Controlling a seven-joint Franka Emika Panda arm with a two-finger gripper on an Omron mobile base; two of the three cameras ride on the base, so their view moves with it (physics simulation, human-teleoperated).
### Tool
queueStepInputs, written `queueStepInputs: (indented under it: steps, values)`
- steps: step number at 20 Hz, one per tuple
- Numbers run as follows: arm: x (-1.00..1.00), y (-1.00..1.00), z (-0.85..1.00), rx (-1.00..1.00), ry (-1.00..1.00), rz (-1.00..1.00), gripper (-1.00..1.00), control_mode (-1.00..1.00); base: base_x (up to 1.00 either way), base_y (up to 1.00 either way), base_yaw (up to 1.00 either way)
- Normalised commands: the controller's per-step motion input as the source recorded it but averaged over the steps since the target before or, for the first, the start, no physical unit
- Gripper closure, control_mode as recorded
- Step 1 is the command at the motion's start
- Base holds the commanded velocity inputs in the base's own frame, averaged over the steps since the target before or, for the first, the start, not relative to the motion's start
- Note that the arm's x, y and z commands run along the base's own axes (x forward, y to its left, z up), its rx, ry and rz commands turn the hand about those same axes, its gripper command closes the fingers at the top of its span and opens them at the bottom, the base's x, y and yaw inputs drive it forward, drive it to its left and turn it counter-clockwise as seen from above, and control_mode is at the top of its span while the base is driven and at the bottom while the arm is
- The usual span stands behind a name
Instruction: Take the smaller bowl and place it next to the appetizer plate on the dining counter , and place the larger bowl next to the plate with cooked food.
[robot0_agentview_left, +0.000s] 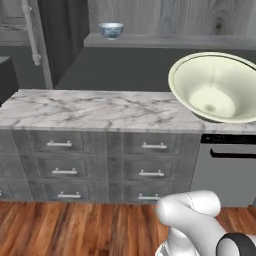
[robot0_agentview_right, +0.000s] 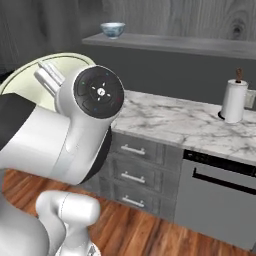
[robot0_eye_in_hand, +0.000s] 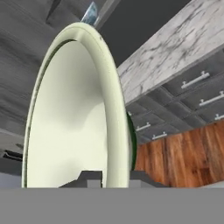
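Marble counter (robot0_agentview_left: 75, 107) top bare left of larger bowl (robot0_agentview_left: 217, 90); paper towel roll (robot0_agentview_right: 234, 100) blocks far right end.

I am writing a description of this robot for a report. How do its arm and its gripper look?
The arm is glossy white with rounded, tube-like links and dark bands at the joints. One joint ends in a round black cap with a small white mark in the middle and tiny coloured dots around it. The gripper has two small dark grey finger tips.
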Motion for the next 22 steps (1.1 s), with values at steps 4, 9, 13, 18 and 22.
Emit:
queueStepInputs:
  steps: [4,9,13,18,22]
  values:
    - [0.00,0.00,0.00,0.00,0.00,0.00,1.00,1.00,0.02,0.00,0.41]
    - [0.00,0.00,0.00,0.00,0.00,0.00,1.00,1.00,0.29,0.19,0.49]
    - [0.00,0.00,0.00,0.00,0.00,0.00,1.00,1.00,0.39,0.33,0.57]
    - [0.00,0.00,0.00,0.00,0.00,0.00,1.00,1.00,0.45,0.28,0.57]
    - [0.00,0.00,0.00,0.00,0.00,0.00,1.00,1.00,0.32,0.12,0.62]
